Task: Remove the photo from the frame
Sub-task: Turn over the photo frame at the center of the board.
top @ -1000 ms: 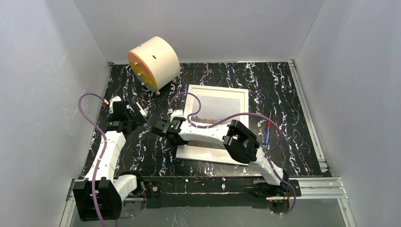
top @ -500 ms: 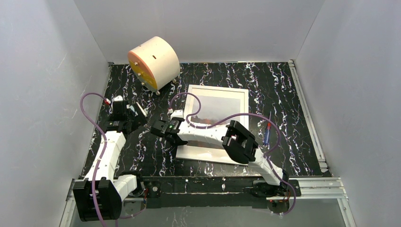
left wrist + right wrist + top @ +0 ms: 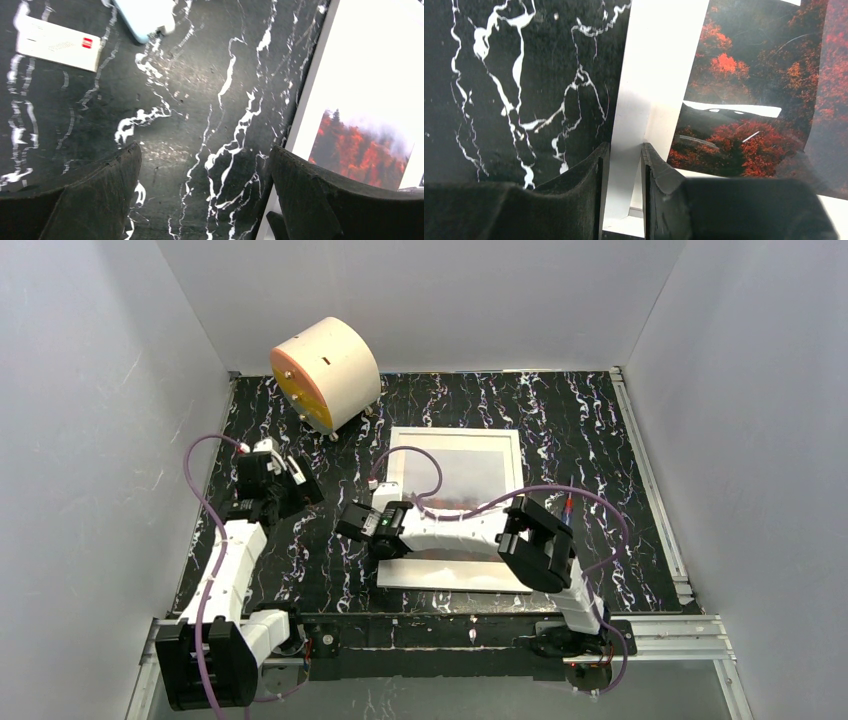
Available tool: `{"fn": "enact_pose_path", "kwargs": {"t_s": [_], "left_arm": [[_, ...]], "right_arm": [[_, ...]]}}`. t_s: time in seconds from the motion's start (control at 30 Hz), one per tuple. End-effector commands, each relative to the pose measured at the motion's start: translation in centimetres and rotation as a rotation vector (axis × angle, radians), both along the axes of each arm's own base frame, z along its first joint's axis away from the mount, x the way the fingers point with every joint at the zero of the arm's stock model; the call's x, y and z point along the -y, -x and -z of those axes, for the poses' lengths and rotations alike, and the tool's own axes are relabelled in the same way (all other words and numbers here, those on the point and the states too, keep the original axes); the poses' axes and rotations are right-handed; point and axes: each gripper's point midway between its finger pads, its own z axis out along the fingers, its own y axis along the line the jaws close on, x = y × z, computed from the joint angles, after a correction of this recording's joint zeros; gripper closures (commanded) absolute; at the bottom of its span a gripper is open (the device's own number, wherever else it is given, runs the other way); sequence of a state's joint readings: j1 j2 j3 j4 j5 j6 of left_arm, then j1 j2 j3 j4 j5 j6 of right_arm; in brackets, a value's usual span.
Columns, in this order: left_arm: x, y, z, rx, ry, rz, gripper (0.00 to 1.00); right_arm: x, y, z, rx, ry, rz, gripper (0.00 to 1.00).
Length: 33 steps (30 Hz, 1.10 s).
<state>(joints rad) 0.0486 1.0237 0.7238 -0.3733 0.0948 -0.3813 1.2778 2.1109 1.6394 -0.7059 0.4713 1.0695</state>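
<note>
Right gripper (image 3: 624, 150): you are holding it narrow, its two dark fingers (image 3: 574, 190) pressing on either side of the frame's white left edge.
Frame (image 3: 450, 577): it is lying on the black, white-veined table (image 3: 600, 440) ahead of your right arm's base, with its long sides running away from you. I cannot tell whether the gripped edge is lifting off the table.
Photo (image 3: 744, 75): it is sitting inside the frame, picture side up, within a white border. The red-orange trees are showing at the near end and the pale mist at the far end. Room light is glinting off the surface over it in your right wrist view.
Left gripper (image 3: 205, 150): you are holding it wide open, fingers spread well apart, hovering over the table left of the frame and not touching it.
Right arm (image 3: 470, 530): it is reaching across the near half of the frame from right to left, with the elbow hanging over the frame's near right corner.
Purple cable (image 3: 420, 455): it is looping over the far half of the photo.
Cream cylinder (image 3: 340, 365): it is lying on its side at the far left of the table, orange face turned left, well apart from the frame.
White card (image 3: 57, 44): it is lying flat on the table with a small red mark on it. A pale blue thing (image 3: 145, 17) is just beside it at the view's edge, and I cannot tell what that is.
Pen (image 3: 568, 508): it is lying just right of the frame, partly hidden behind your right elbow.
</note>
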Motion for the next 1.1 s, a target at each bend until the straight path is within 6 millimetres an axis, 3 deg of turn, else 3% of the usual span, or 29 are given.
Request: {"fn": "enact_pose_path", "kwargs": {"t_s": [0.0,0.4,0.63,0.8,0.9,1.07], "left_arm": [[2.9,0.5,0.9,-0.023,0.137,0.111,0.02],[8.9,-0.9,1.9,0.075,0.515,0.154,0.02],[13.6,-1.0,4.2,0.052,0.484,0.27,0.03],[14.2,-1.9,4.5,0.1,0.503,0.293,0.05],[15.5,-2.0,5.2,0.065,0.542,0.348,0.07],[15.6,-1.9,6.5,0.064,0.552,0.342,0.13]], "right_arm": [[-2.8,0.7,-5.0,0.032,-0.2,-0.02,0.83],[-2.9,1.3,-7.2,0.056,-0.376,-0.02,0.83],[-3.0,1.8,-7.5,0.047,-0.44,-0.033,0.82],[-3.1,2.5,-7.6,0.016,-0.46,-0.038,0.82],[-3.2,2.6,-7.5,0.017,-0.464,-0.044,0.82],[-3.0,2.4,-7.8,0.029,-0.461,-0.043,0.82]]}}
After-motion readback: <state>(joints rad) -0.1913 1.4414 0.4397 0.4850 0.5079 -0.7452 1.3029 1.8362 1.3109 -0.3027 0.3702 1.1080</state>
